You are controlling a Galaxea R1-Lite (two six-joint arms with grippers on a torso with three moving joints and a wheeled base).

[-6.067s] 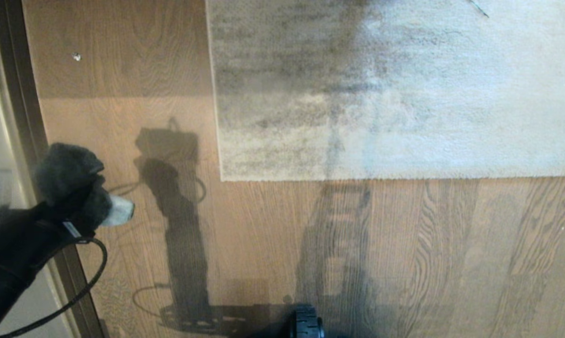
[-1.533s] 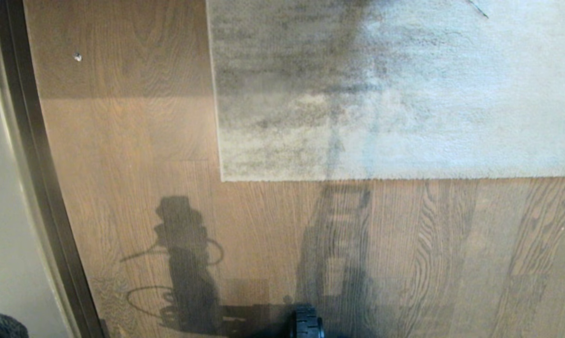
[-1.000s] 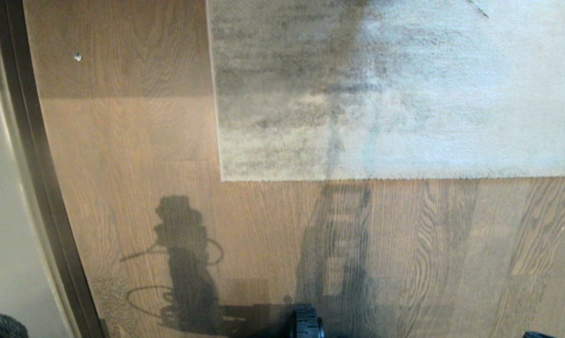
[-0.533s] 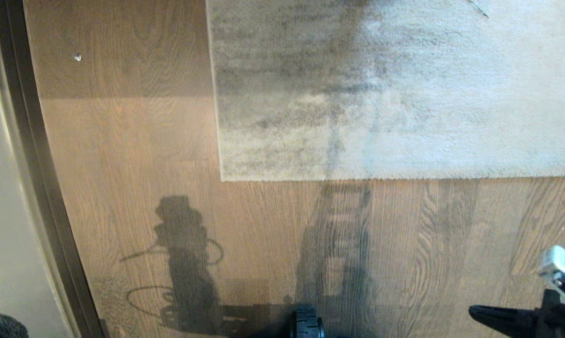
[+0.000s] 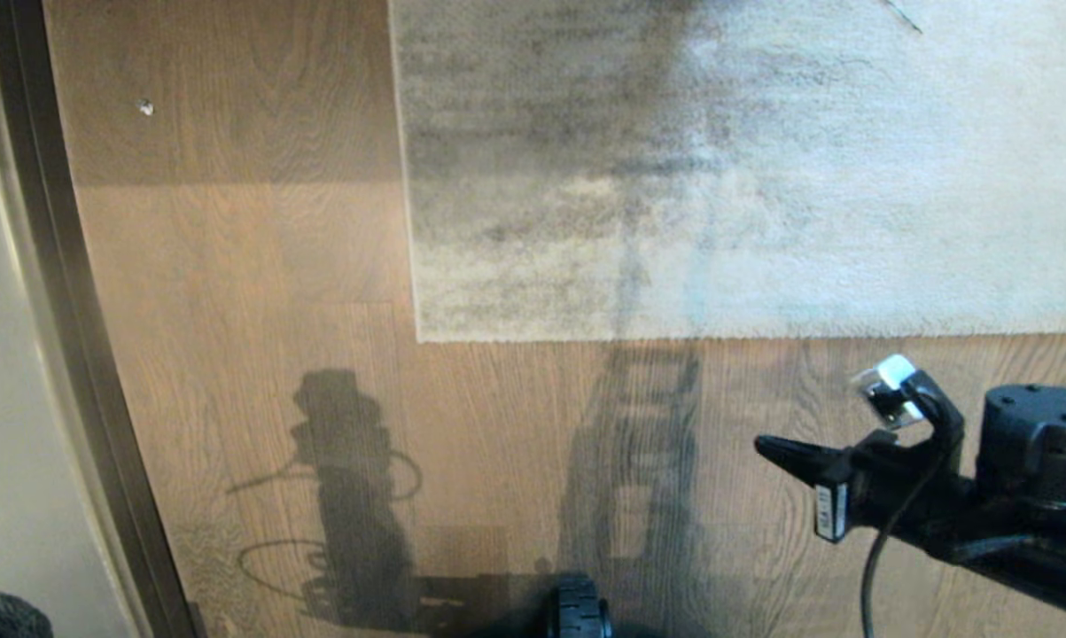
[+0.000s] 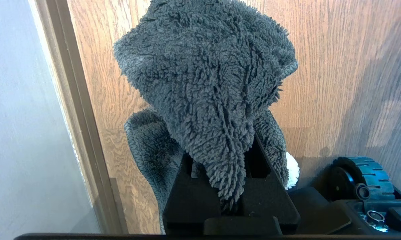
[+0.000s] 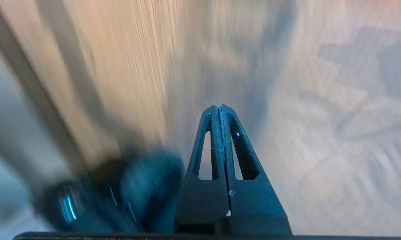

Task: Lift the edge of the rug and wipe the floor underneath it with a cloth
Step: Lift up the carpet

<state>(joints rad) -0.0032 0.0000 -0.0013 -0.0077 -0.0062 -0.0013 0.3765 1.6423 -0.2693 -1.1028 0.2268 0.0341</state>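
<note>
The rug edge [image 5: 745, 337] lies flat and straight on the floor [image 5: 497, 425], with a wide strip of bare brown wood in front of it. The right gripper [image 5: 763, 446] hangs over that strip, near the edge but not touching it, with its two fingers pressed together and nothing in them. A dark baseboard [image 5: 63, 310] runs along the left side by a pale wall [image 5: 1, 443]. The left gripper [image 6: 225, 200] is pinched tight on the cloth [image 6: 207, 83], a fuzzy grey wad, held high by the baseboard. In the head view only a bit of the cloth peeks in at the bottom left corner. The right wrist view is very blurry.
</note>
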